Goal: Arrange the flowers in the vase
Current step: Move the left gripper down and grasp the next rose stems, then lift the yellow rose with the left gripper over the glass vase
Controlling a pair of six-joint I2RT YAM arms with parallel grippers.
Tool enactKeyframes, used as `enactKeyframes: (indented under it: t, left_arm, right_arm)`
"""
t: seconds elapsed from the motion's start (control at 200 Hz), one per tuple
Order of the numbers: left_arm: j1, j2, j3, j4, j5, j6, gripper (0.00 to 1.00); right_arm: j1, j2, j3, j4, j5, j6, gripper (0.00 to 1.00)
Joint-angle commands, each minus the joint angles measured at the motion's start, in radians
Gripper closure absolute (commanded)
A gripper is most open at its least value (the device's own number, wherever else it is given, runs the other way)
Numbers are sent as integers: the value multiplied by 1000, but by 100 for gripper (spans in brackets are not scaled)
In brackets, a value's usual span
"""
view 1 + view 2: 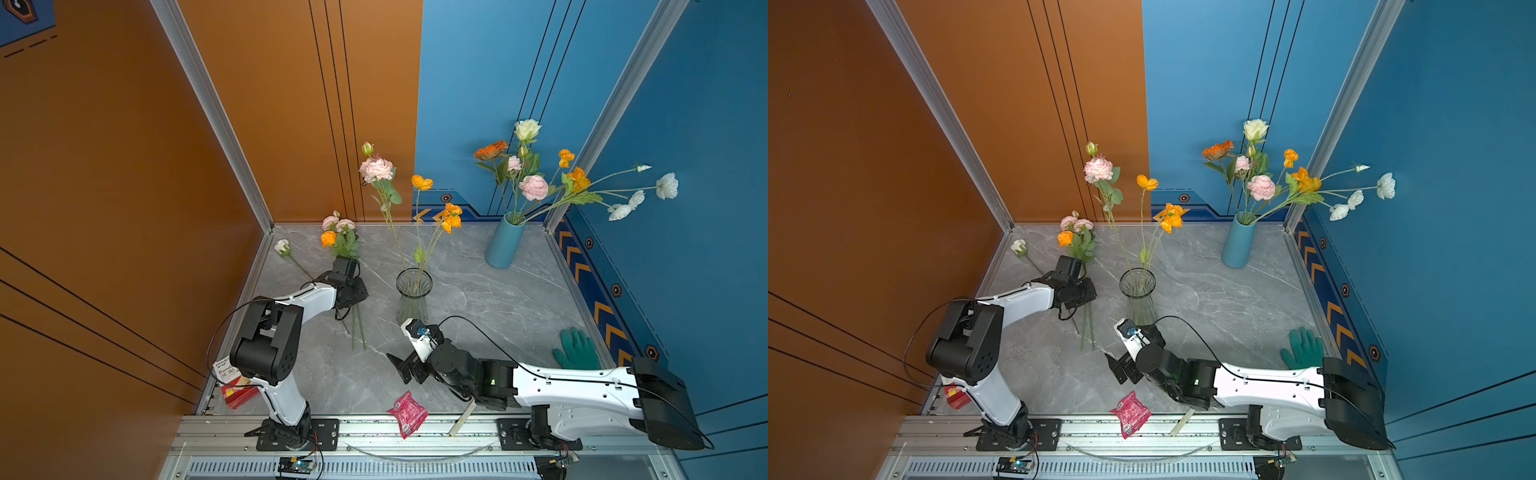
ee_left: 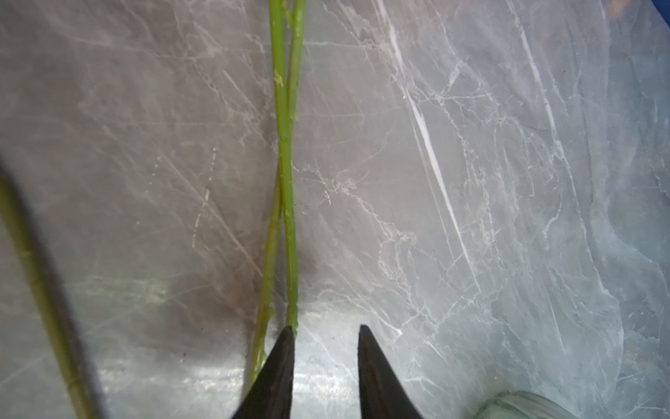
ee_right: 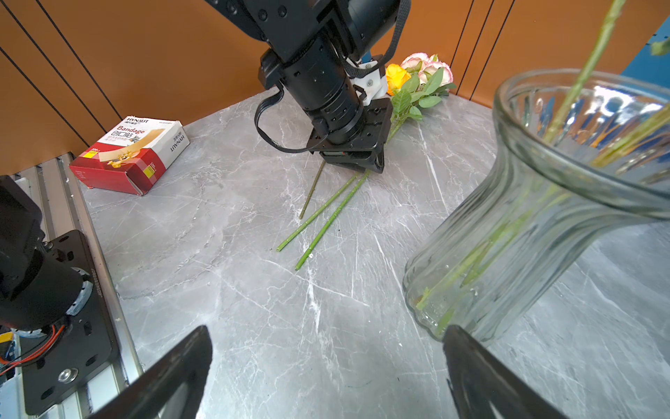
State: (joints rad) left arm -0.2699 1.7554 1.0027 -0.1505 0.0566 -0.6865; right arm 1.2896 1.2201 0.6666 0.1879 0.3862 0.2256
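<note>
**Left tool low on the loose stems, right tool spread beside the glass vase**

The left tool (image 2: 324,326) sits low over the flowers (image 1: 341,241) that lie on the surface (image 1: 478,299). Its two fingers are a little apart, with bare surface showing between them. In the left wrist view two green stems (image 2: 286,203) cross just ahead of it. One runs to the tip of one finger (image 2: 279,362) and seems to pass under it rather than through the gap, though the close view makes that hard to settle. A third stem (image 2: 40,290) lies off to the side. The right tool (image 3: 328,326) is spread fully and holds nothing, with its fingers well above the surface near the glass vase (image 3: 507,235).

Count:
- Three flowers lie loose on the surface.
- There are two vases, the glass one and a blue vase (image 1: 504,245) at the back.
- At least two stems stand in the glass vase, one pink and the rest orange.
- A fuller bunch stands in the blue vase.
</note>
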Motion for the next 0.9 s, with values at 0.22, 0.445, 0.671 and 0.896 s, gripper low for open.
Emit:
enactKeyframes:
  t: [0.22,0.445,0.671,0.896]
  left_arm:
    - [13,53,20,-65,-62,10,68]
    - [17,121,88,-119,-95,20,66]
    - [16,161,116,-201,-158,42,84]
    - [24,150,114,-226,-159,60,100]
  right_arm:
    - [-12,-13,14,5,-18,-2,0]
    - [-16,-14,18,-1,-21,-3,0]
    - [-18,-22,7,1,-20,2,0]
    - [-18,-30,4,-3,-18,3,0]
